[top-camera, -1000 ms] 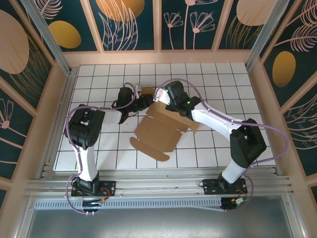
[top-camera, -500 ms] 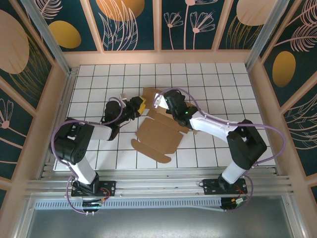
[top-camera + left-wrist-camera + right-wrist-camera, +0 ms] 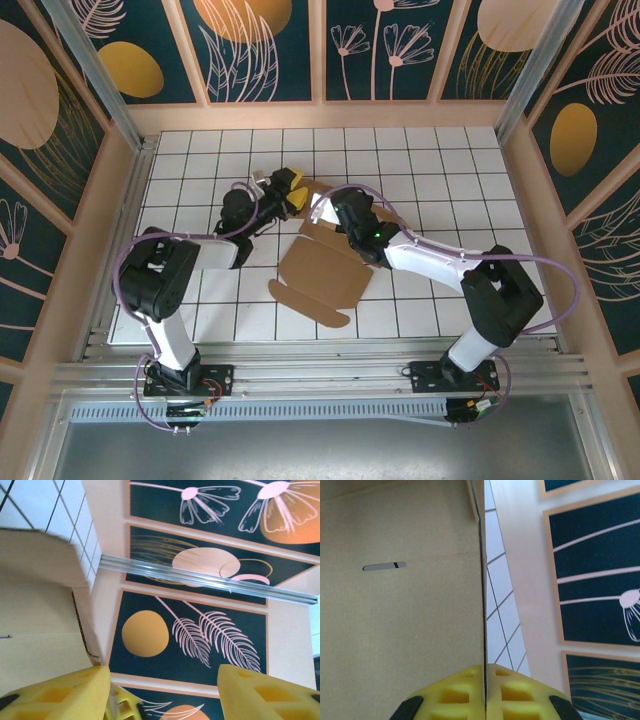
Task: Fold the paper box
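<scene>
Table: white grid-tiled table (image 3: 420, 160), boxed in by panels painted with leaves and orange discs; both arms reach toward its middle.
Paper box: the paper box (image 3: 322, 275) lies near the centre as a brown die-cut sheet. Its big panel and rounded tabs are flat on the near side, and its far part is raised off the tiles between the two grippers.
Right gripper: the right gripper (image 3: 484, 672) has its yellow pads pressed together on a thin cardboard edge that runs straight up from between them. In the wrist view a panel with a small slot (image 3: 384, 566) spreads to the left of that edge.
Left gripper: the left gripper (image 3: 292, 190) stands at the far left corner of the sheet with its jaws apart and nothing between them. In its wrist view a raised flap (image 3: 45, 555) sits just beside one finger (image 3: 60, 695); whether they touch I cannot tell.
Step in hand: by my judgement, standing a far wall up along its crease, with the other arm free to tuck the side flap.
Doing it well: pinch firmly and low, near the crease, so the wall pivots rather than the whole sheet sliding. Bring the open jaws squarely over the flap edge before closing, and push along the scored line, not across it.
Risk: thin board may buckle if pulled at an angle.
</scene>
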Controlling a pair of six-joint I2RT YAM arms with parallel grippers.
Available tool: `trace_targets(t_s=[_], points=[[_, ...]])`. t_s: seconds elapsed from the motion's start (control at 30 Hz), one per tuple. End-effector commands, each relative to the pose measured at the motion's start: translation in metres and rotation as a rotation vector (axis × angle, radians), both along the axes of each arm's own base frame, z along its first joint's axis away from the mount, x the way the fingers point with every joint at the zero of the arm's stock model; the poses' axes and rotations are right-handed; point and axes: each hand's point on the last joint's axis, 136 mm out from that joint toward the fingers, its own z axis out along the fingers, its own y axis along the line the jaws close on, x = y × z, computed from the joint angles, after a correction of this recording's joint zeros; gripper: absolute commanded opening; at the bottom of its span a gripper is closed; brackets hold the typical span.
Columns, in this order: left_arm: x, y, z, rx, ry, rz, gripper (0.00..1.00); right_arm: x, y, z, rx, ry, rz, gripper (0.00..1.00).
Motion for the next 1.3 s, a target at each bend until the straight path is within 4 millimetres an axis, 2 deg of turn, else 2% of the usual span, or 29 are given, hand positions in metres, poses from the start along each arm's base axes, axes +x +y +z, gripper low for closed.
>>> trace_targets(t_s=[0.0, 0.13, 0.23, 0.33, 0.43, 0.53, 0.73, 0.83, 0.87, 1.0, 1.17, 1.27], points=[[0.006, -0.008, -0.004, -0.072, 0.047, -0.007, 0.54, -0.005, 0.012, 0.023, 0.051, -0.065, 0.035, 0.02], [0.006, -0.009, -0.022, -0.048, 0.083, 0.005, 0.48, -0.006, 0.014, 0.019, 0.050, -0.061, 0.039, 0.02], [0.004, -0.004, -0.030, -0.037, 0.091, 0.026, 0.48, -0.006, 0.012, 0.018, 0.046, -0.059, 0.032, 0.02], [0.004, -0.005, -0.047, 0.010, 0.125, 0.024, 0.53, -0.007, 0.011, 0.019, 0.054, -0.063, 0.030, 0.02], [0.004, -0.007, -0.053, 0.029, 0.124, 0.014, 0.57, -0.008, 0.012, 0.022, 0.060, -0.063, 0.034, 0.02], [0.008, -0.021, -0.057, 0.128, 0.084, -0.055, 0.58, -0.009, 0.015, 0.024, 0.069, -0.062, 0.048, 0.02], [0.000, -0.041, -0.051, 0.243, -0.009, -0.203, 0.53, -0.009, 0.016, 0.022, 0.079, -0.060, 0.047, 0.02], [-0.007, -0.046, -0.060, 0.304, -0.016, -0.263, 0.52, -0.009, 0.018, 0.020, 0.075, -0.072, 0.048, 0.05], [-0.002, -0.049, -0.049, 0.303, -0.048, -0.265, 0.52, -0.009, 0.018, 0.019, 0.071, -0.077, 0.053, 0.07], [-0.003, -0.054, -0.038, 0.303, -0.100, -0.292, 0.55, -0.013, 0.019, 0.016, 0.049, -0.093, 0.077, 0.08], [-0.007, -0.063, -0.036, 0.344, -0.156, -0.340, 0.57, -0.015, 0.018, 0.011, 0.035, -0.092, 0.086, 0.09], [-0.012, -0.066, -0.039, 0.396, -0.194, -0.364, 0.51, -0.017, 0.020, 0.006, 0.037, -0.090, 0.094, 0.13]])
